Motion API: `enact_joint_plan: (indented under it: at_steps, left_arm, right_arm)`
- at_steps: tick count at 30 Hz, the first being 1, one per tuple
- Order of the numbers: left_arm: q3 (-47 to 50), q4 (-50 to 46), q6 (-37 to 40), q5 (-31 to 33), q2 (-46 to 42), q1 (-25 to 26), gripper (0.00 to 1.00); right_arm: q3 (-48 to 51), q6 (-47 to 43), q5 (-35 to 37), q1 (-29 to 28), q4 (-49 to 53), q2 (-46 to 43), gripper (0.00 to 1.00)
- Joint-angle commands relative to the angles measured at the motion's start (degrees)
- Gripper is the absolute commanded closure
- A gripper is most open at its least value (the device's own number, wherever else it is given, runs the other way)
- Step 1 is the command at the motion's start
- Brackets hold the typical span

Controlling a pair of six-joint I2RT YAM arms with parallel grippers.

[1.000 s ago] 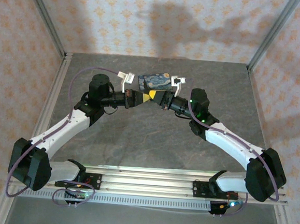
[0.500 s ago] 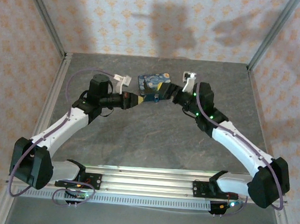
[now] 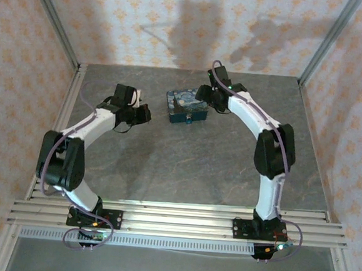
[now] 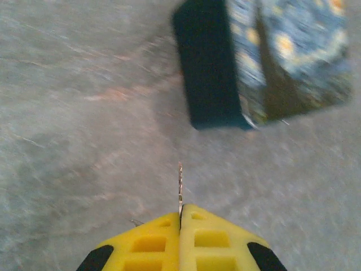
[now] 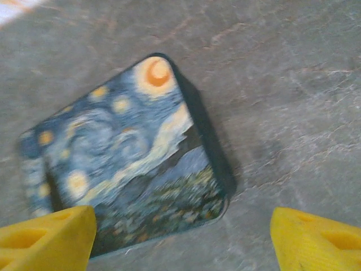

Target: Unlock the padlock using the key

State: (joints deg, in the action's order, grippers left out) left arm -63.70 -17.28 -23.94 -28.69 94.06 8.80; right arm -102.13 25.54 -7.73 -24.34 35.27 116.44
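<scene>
Key [image 4: 180, 182] sat pinched edge-on in shut left gripper [image 4: 180, 212], thin blade poking out toward tin [image 4: 259, 62], well short of it. Right gripper [image 5: 181, 220] hung over tin lid, jaws spread wide, holding nothing. Padlock's place was at middle of tin's front face. Risks: slim pinch could let key twist or slip on contact; with nothing steadying lock, push might shove it aside rather than seat key

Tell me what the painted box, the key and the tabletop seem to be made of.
The box: probably thin metal, printed with a swirling night-sky picture; its rounded corners and thin rim suggest a tin. The key: likely metal, pale and thin, seen edge-on between the shut fingers of the left gripper. The tabletop: matte grey with stone-like veining; could be laminate.
</scene>
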Motion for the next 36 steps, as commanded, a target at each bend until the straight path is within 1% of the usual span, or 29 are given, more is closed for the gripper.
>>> enact_joint_plan:
  at_steps: [1,4,7,11,15,19,23,28,32,36]
  left_arm:
    - [-6.1,-3.3,-0.1,6.1,5.0,-0.3,1.00]
    - [-10.1,-3.3,-0.6,6.4,9.9,-0.2,1.00]
    - [-13.5,-2.9,-0.8,6.3,13.9,0.0,1.00]
    - [-17.3,-3.6,0.2,6.4,18.7,1.2,1.00]
    - [-18.5,-3.2,0.7,6.1,20.7,3.1,1.00]
    - [-19.0,-1.9,0.4,5.1,21.7,5.7,1.00]
    - [-19.6,-2.0,0.8,5.1,21.8,9.5,1.00]
    - [-16.0,-1.3,0.9,5.6,19.5,12.7,1.00]
    - [-10.1,0.7,0.9,5.7,15.8,14.8,1.00]
    - [-4.9,2.6,1.1,6.1,10.9,15.8,1.00]
  right_arm:
    - [-8.3,-3.4,5.6,0.2,8.7,4.3,0.20]
    - [-13.9,-4.5,5.7,0.9,10.0,9.6,0.20]
    - [-17.2,-5.0,2.5,1.7,9.6,13.6,0.23]
    - [-16.7,-4.9,-4.5,2.1,6.0,15.5,0.30]
    - [-13.2,-3.4,-10.0,2.1,3.1,15.3,0.37]
    - [-6.4,-1.0,-13.8,2.1,-0.9,12.9,0.42]
    - [6.2,2.0,-16.7,2.0,-8.0,6.7,0.46]
    - [23.4,4.7,-16.6,1.7,-14.3,-3.3,0.47]
    - [32.4,6.0,-16.0,0.8,-15.5,-10.2,0.47]
    - [38.2,7.9,-14.0,-1.2,-15.9,-15.9,0.45]
